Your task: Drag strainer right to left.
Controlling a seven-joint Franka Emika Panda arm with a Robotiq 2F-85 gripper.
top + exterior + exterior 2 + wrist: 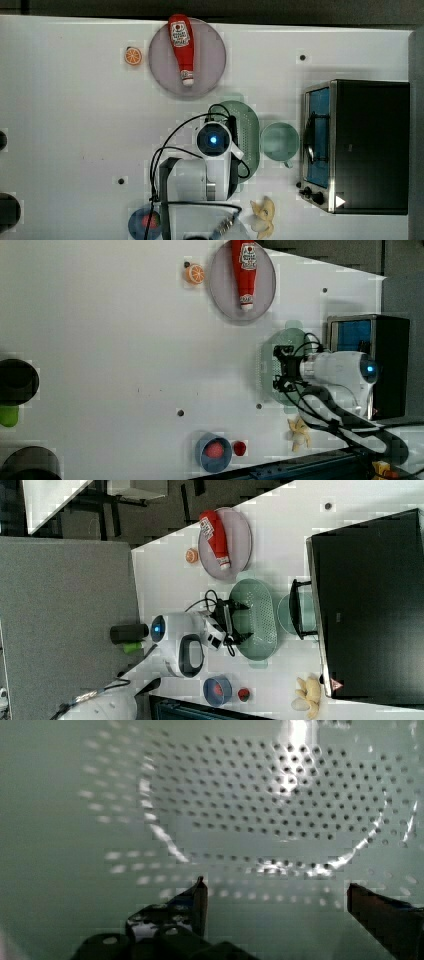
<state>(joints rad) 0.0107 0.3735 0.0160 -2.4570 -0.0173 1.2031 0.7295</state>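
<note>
— How's the claw [275,892]?
— Fingers spread wide, pinching nothing, poised inside the pale green strainer [280,795].
— And the strainer itself?
— Right under the claw, its perforated bowl [248,132] beneath the wrist. In the top view, a mint green cup [280,141] is just past it, then the toaster oven [357,145].

Pale green strainer [280,800] dotted with small holes, red ketchup bottle [182,47], white table [75,125], black oven [372,145].
</note>
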